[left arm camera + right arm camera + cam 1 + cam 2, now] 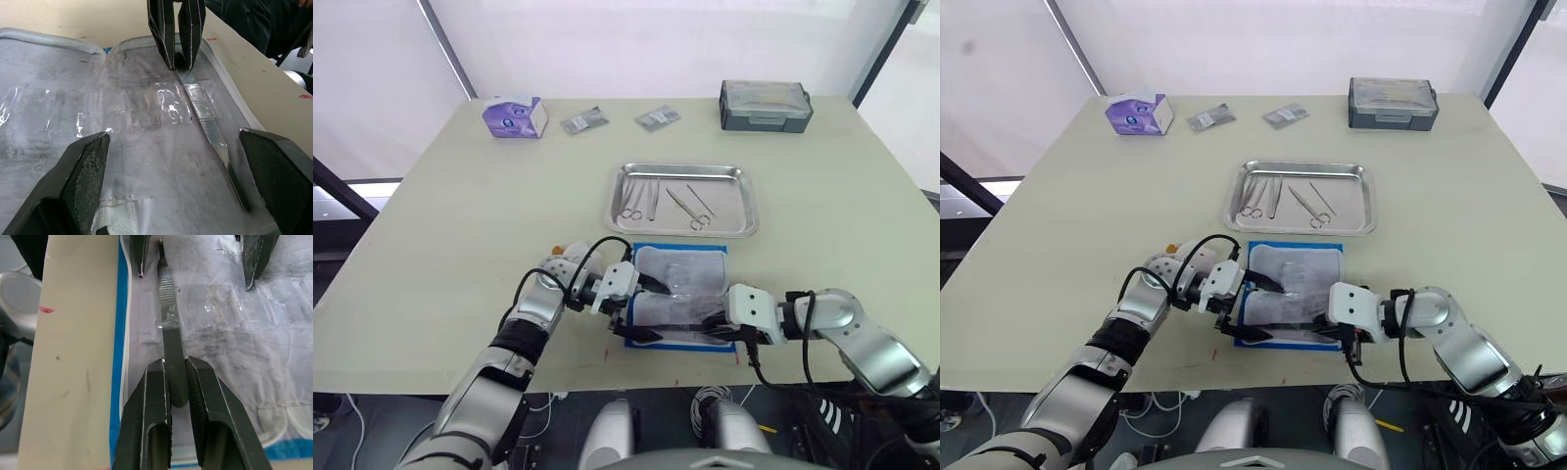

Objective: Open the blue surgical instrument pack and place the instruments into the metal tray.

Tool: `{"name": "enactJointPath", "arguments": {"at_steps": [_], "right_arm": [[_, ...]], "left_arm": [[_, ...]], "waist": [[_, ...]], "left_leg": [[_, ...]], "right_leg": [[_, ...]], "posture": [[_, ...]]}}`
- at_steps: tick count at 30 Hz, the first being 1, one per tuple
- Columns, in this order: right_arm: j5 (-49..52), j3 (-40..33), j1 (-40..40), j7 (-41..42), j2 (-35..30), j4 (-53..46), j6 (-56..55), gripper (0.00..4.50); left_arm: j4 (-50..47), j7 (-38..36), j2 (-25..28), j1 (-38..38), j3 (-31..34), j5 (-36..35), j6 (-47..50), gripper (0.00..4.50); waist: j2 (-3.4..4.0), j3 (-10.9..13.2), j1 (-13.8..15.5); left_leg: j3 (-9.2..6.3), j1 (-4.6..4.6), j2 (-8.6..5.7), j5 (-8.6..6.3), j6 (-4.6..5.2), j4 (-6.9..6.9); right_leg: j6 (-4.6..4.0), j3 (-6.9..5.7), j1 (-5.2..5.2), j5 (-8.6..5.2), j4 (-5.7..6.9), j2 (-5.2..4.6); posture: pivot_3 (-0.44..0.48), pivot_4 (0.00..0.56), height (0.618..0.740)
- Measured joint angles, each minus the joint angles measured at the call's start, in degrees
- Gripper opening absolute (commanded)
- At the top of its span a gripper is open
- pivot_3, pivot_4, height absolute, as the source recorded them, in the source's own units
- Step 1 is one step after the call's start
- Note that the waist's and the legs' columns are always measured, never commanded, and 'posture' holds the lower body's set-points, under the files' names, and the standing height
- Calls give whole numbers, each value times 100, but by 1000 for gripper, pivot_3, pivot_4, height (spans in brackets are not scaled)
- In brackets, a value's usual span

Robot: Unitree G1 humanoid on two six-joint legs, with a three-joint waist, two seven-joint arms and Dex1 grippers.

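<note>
The blue surgical instrument pack (677, 279) lies unfolded near the table's front edge, grey-white lining and clear plastic facing up. A straight silver instrument (210, 127) rests on its lining along the side nearest the table edge. My right gripper (173, 363) is shut on one end of that instrument (166, 308). My left gripper (181, 166) is open over the pack's left part, one finger on each side of the lining, holding nothing. Just behind the pack sits the metal tray (680, 168) with several instruments (641, 199) inside.
A dark grey lidded box (765, 105) stands at the back right. A purple tissue box (514, 117) and two grey foil packets (584, 120) (658, 117) lie along the back. The table's front edge (607, 377) runs just below the pack.
</note>
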Motion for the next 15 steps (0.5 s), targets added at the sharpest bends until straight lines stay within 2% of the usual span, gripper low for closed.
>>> {"name": "enactJointPath", "arguments": {"at_steps": [15], "right_arm": [[-43, 26, -118, 28, -129, -252, 221, 54]], "left_arm": [[0, -2, -14, -11, 0, 0, -1, 4500]], "waist": [[0, 8, -3]], "left_leg": [[0, -3, 0, 0, 0, 0]], "right_leg": [[1, 0, -2, 0, 0, 0]], "posture": [[0, 150, 727]]}}
